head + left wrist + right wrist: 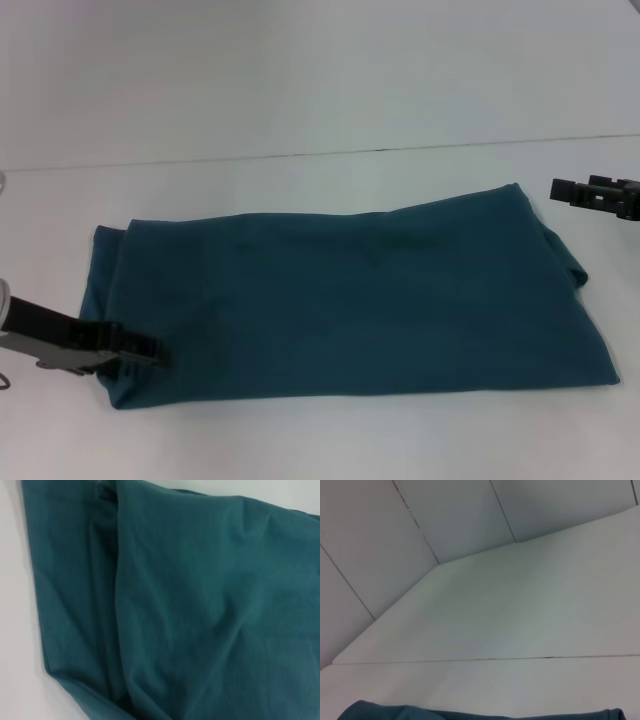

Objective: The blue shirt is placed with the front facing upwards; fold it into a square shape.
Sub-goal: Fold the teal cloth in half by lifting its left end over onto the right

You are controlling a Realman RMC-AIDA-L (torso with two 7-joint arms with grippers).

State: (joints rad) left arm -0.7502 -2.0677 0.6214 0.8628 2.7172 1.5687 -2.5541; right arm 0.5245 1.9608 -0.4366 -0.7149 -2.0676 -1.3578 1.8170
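Observation:
The blue shirt (350, 300) lies on the white table (300, 175), folded into a long band running left to right, with no lettering showing. My left gripper (152, 352) is low at the band's near left corner, its tip over the cloth edge. The left wrist view is filled with the shirt (200, 605) and its layered folds close up. My right gripper (562, 188) hovers at the far right, above the table and just beyond the shirt's far right corner, apart from the cloth. The right wrist view catches only a strip of the shirt (470, 714).
White tabletop surrounds the shirt on all sides. A seam (300, 155) crosses the table behind the shirt. Pale wall panels (420, 530) stand beyond the table's far edge.

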